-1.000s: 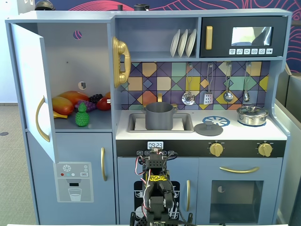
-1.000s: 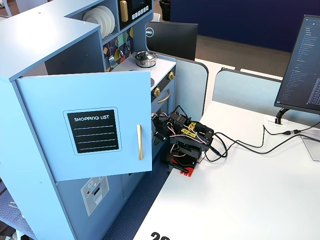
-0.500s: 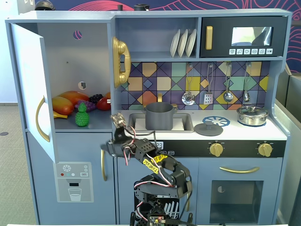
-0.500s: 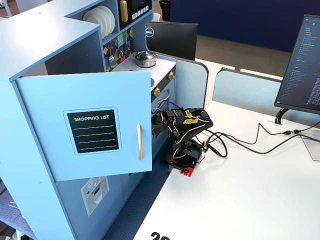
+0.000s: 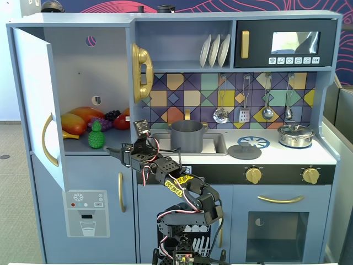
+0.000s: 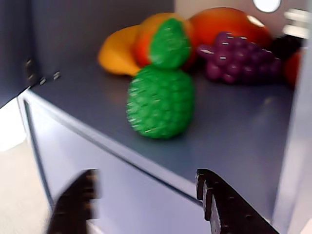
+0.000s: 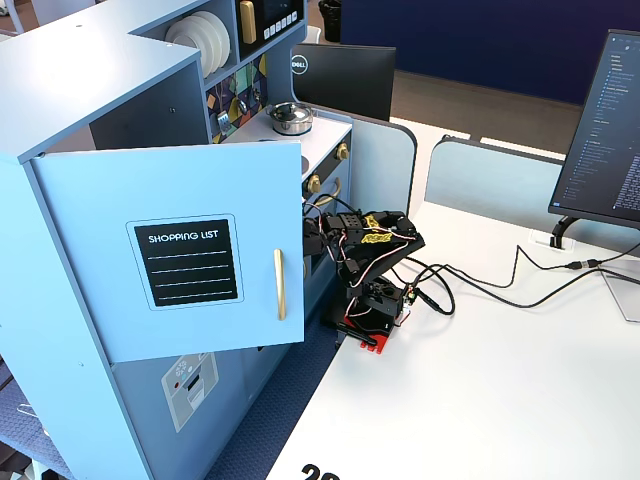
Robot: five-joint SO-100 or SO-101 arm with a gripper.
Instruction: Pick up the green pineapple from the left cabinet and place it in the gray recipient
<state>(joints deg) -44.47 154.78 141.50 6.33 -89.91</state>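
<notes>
The green pineapple stands upright near the front edge of the shelf in the left cabinet, whose door is swung wide open. In the wrist view the pineapple is ahead of my gripper. The gripper is open and empty, in front of the shelf edge and a little below it. Its left finger is blurred. In a fixed view the gripper is just right of and below the pineapple. The gray recipient stands in the sink, empty as far as I can see.
Orange and red toy fruits and a purple grape bunch lie behind the pineapple. A flat gray lid and a shiny silver lidded pot are on the counter. In a fixed view the open door hides the cabinet's inside.
</notes>
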